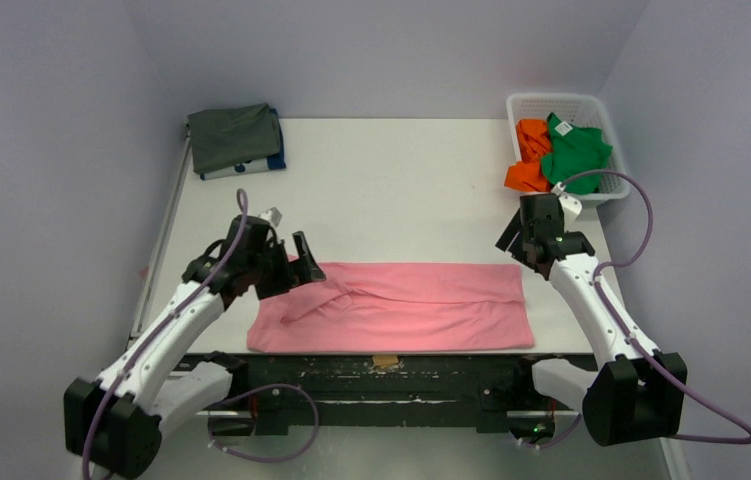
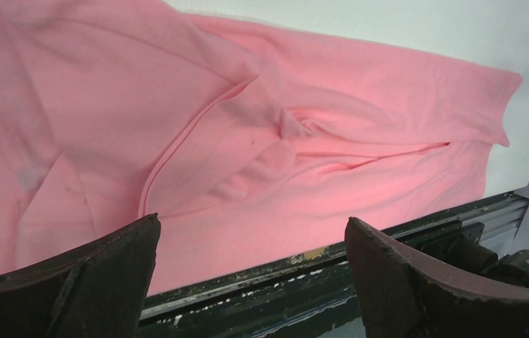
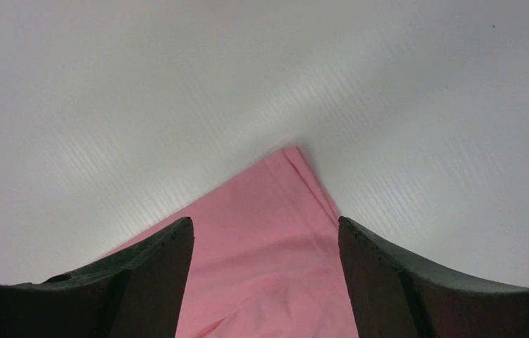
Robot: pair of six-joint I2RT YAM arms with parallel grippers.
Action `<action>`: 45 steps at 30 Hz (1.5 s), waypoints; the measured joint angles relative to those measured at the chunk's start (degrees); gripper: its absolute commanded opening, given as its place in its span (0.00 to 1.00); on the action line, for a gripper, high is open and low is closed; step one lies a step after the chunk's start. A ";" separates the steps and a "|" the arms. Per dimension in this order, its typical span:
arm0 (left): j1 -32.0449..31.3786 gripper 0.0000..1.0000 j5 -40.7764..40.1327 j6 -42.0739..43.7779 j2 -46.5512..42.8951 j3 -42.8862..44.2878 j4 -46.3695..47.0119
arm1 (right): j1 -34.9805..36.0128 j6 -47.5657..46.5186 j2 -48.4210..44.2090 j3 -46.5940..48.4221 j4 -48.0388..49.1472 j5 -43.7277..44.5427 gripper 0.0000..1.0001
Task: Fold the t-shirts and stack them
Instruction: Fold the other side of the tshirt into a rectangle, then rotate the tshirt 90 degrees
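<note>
A large pink t-shirt (image 1: 401, 305) lies folded into a long strip along the table's near edge, with a rumpled sleeve at its left end. It fills the left wrist view (image 2: 261, 141) and shows as a corner in the right wrist view (image 3: 275, 239). My left gripper (image 1: 303, 262) is open and empty above the strip's left end. My right gripper (image 1: 511, 240) is open and empty above the strip's far right corner. A folded dark grey t-shirt (image 1: 234, 136) lies on a blue one (image 1: 273, 160) at the far left. Orange (image 1: 529, 158) and green (image 1: 576, 150) t-shirts lie in the basket.
The white lattice basket (image 1: 557, 101) stands at the far right corner. Grey walls close in the table (image 1: 401, 190) on three sides. The black metal front rail (image 1: 381, 365) runs under the pink shirt's near edge, and shows in the left wrist view (image 2: 360, 260).
</note>
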 measured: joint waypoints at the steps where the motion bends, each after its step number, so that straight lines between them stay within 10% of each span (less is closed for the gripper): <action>1: 0.00 1.00 0.98 0.37 3.41 0.44 2.64 | 0.00 -0.59 0.09 0.00 1.03 -1.05 0.74; 8: 0.00 1.00 5.62 3.43 26.40 5.27 13.88 | 0.00 -4.33 1.70 -0.02 4.70 -5.92 0.77; 17: -1.44 1.00 10.27 3.89 34.12 5.70 19.23 | 0.00 -7.15 2.29 -0.02 4.79 -8.35 0.77; 36: -19.87 1.00 22.36 6.91 14.14 -0.63 4.39 | 0.00 -9.75 -0.13 -1.03 4.79 -5.01 0.78; 45: -15.04 1.00 9.84 2.80 6.97 1.20 5.29 | 1.22 -14.38 -1.92 -2.89 9.03 -12.79 0.82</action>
